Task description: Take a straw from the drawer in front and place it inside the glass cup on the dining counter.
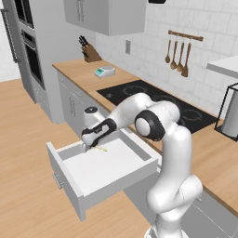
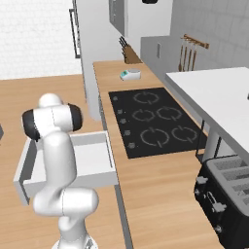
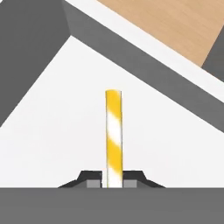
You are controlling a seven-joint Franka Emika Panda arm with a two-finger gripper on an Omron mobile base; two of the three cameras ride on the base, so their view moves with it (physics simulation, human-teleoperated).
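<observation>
Straw [image 3: 113, 135], striped yellow and white, is pinched near one end between the narrowed fingertips of the gripper [image 3: 113, 183], low inside the open drawer [image 1: 69, 179] above its white floor. Held so close to its end, the straw could be tilted or pulled loose if it were caught on the drawer wall when lifted. No writing or brand can be read.

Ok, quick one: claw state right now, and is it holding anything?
Claw: closed on the straw, down inside the open drawer.
</observation>
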